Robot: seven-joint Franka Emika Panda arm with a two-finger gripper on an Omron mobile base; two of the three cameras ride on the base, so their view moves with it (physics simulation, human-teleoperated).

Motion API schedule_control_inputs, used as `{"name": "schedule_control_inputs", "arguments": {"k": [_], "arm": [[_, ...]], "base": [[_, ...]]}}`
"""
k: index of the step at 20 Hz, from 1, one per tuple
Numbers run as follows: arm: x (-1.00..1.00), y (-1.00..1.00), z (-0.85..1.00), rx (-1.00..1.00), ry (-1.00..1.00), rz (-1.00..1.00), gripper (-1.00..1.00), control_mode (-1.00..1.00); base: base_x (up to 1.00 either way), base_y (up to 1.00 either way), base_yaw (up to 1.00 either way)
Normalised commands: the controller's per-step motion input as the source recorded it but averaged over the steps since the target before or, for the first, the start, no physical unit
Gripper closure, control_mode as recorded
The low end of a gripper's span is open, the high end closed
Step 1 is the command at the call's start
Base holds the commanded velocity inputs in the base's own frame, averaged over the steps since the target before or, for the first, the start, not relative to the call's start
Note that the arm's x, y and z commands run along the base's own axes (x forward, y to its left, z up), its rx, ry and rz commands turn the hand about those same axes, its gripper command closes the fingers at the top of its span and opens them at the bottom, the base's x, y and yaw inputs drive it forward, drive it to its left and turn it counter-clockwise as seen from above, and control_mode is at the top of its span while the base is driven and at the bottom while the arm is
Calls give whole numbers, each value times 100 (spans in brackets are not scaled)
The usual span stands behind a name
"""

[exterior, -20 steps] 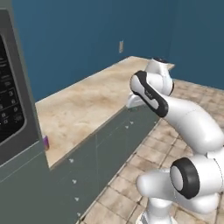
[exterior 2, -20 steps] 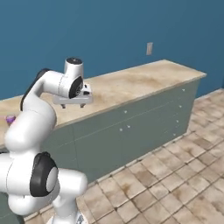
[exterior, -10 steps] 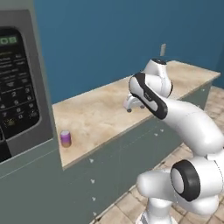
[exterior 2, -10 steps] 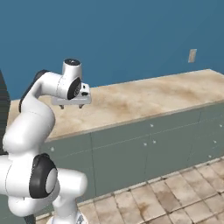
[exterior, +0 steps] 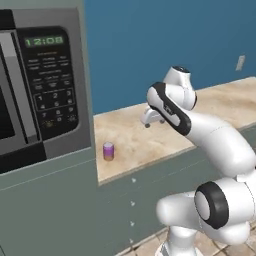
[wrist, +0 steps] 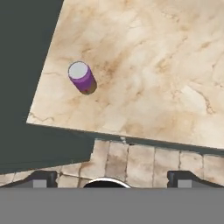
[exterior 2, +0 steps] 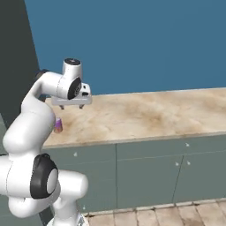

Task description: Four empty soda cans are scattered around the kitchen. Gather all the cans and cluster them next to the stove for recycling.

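Tool (exterior 2: 71, 106) released, jaws spread wide, nothing between them. It hangs above the beige marble surface (exterior 2: 145, 114), pointing down, clear of the stone. In the left base view the tool (exterior: 150, 120) sits over the middle depth of the surface, under the bent white arm (exterior: 200, 130). In the hand view both dark fingertips (wrist: 41, 178) stand far apart at the bottom of the picture, with bare stone and the tan tiled floor (wrist: 131, 159) beyond the front edge.

One purple-pink soda can (wrist: 81, 77), silver top, stands upright on the surface. Hand view puts it up and left of the tool's line, not between the fingertips. It is near the end of the surface where the tall dark grey-green cabinet wall (wrist: 22, 65) begins, and set back a little from the front edge. In the left base view the can (exterior: 108, 150) is just right of that cabinet side, near the front lip, apart from the tool. In the right base view the can (exterior 2: 58, 125) shows partly behind the arm's white link, below and left of the tool.

Microwave (exterior: 35, 90) with black panel and keypad is built into the tall cabinet left of the can. Grey-green drawers (exterior 2: 150, 167) run under the surface. Deep blue wall (exterior 2: 154, 44) behind; a pale outlet plate (exterior: 240, 62) on it, far to the right.
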Motion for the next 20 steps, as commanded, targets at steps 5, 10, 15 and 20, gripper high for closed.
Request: {"name": "schedule_control_inputs", "arguments": {"k": [5,10,15,20], "arm": [[0,0,0,0,0,0,-100,100],[0,0,0,0,0,0,-100,100],[0,0,0,0,0,0,-100,100],[0,0,0,0,0,0,-100,100]], "base": [[48,-11,38],[77,-27,29],[22,-29,23],[7,-3,8]]}}
